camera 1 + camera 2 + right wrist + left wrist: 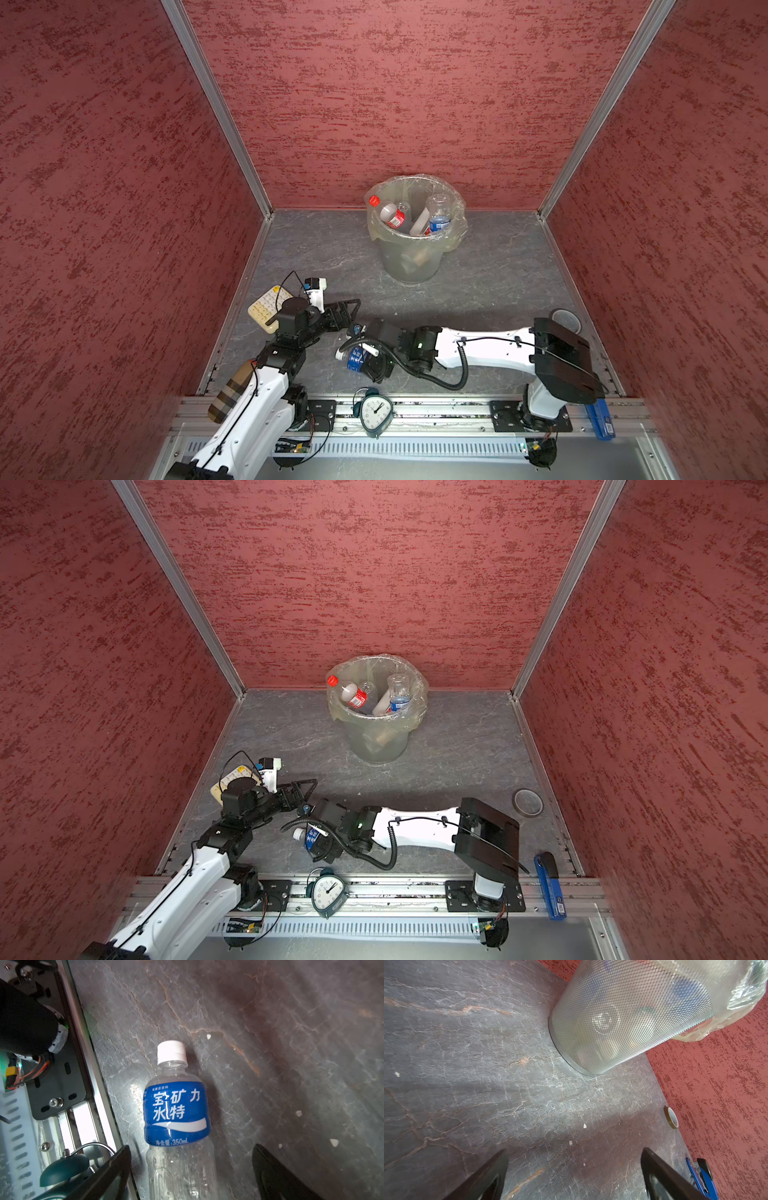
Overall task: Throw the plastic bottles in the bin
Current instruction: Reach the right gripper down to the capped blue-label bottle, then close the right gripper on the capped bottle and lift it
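Note:
A clear plastic bottle (pixel 176 1113) with a blue label and white cap lies on the grey floor near the front rail, also seen in both top views (pixel 355 359) (pixel 309 838). My right gripper (pixel 191 1148) (pixel 361 351) is open and straddles its clear lower body, with a gap on one side. The bin (pixel 415 249) (pixel 376 733) stands at the back wall. It holds a red-labelled bottle (pixel 391 215) and a blue-labelled bottle (pixel 439 218). My left gripper (pixel 575 1150) (pixel 351 313) is open over bare floor, facing the bin's mesh wall (pixel 623 1022).
A cream calculator (pixel 266 309) lies under the left arm. A teal alarm clock (pixel 376 409) sits on the front rail, close to the floor bottle. A tape roll (pixel 528 802) and a blue stapler (pixel 550 885) lie at the right wall. A plaid cylinder (pixel 230 390) lies at the front left.

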You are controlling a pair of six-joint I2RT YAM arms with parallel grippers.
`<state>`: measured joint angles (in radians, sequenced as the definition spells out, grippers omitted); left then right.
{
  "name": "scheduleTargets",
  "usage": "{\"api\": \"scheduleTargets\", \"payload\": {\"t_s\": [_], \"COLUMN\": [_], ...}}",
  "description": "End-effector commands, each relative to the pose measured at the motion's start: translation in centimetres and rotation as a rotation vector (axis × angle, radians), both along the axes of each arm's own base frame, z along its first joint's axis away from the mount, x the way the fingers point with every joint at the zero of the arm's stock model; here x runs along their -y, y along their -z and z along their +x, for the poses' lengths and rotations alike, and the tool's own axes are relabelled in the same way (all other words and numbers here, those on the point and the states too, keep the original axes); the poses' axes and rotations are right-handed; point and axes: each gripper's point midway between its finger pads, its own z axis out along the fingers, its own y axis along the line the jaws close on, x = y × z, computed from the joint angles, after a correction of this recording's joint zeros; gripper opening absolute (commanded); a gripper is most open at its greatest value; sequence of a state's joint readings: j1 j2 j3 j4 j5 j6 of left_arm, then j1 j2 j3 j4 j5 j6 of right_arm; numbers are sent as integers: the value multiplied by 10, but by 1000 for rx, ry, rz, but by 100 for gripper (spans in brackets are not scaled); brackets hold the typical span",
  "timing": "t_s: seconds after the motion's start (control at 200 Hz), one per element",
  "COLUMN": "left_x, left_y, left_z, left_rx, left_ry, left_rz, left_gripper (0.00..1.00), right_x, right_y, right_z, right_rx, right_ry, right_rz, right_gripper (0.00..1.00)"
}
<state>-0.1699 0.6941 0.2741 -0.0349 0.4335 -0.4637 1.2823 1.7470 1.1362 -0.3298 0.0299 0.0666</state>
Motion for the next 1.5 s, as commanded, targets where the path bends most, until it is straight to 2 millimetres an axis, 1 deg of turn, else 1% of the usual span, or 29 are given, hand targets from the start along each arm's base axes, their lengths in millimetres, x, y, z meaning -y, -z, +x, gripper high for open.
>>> {"api": "scheduleTargets", "payload": {"t_s": [0.0, 0.19, 0.466, 0.526, 0.686, 0.807, 0.847, 0.877, 0.937, 0.992, 1.077, 1.313, 1.493], "left_x": [1, 2, 1, 1, -1, -1, -1, -1, -1, -1, -1, -1, 0], "left_y": [-1, -3, -1, -1, 0, 1, 1, 1, 1, 1, 1, 0, 0], "left_z": [0, 0, 0, 0, 0, 0, 1, 1, 1, 1, 1, 1, 2], "left_rx": [12, 14, 9, 9, 4, 0, 1, 1, 0, 2, 1, 5, 9], "left_ry": [9, 16, 13, 11, 2, 0, -2, -2, -3, -2, -2, -1, 2], "left_rz": [-17, -22, -23, -22, -22, -23, -23, -24, -23, -24, -24, -23, -18], "left_gripper": [100, 99, 99, 99, 99, 99, 99, 99, 99, 99, 99, 100, 99], "right_x": [-2, -6, -13, -13, -13, -10, -8, -8, -6, -4, 0, 17, 43], "right_y": [3, 17, 31, 35, 40, 45, 46, 47, 46, 43, 38, 16, -3], "right_z": [-8, -11, -9, -9, -8, -9, -9, -8, -6, -4, -1, 4, 10], "right_rx": [-22, -46, -47, -49, -50, -51, -50, -47, -37, -22, 1, 50, 103], "right_ry": [-32, -46, -52, -55, -57, -55, -54, -53, -45, -40, -30, 18, 94], "right_rz": [-32, -65, -106, -117, -129, -145, -152, -157, -160, -161, -161, -115, -76], "right_gripper": [92, 91, 88, 86, 75, 74, 72, 68, 58, 51, 44, 43, 43]}}
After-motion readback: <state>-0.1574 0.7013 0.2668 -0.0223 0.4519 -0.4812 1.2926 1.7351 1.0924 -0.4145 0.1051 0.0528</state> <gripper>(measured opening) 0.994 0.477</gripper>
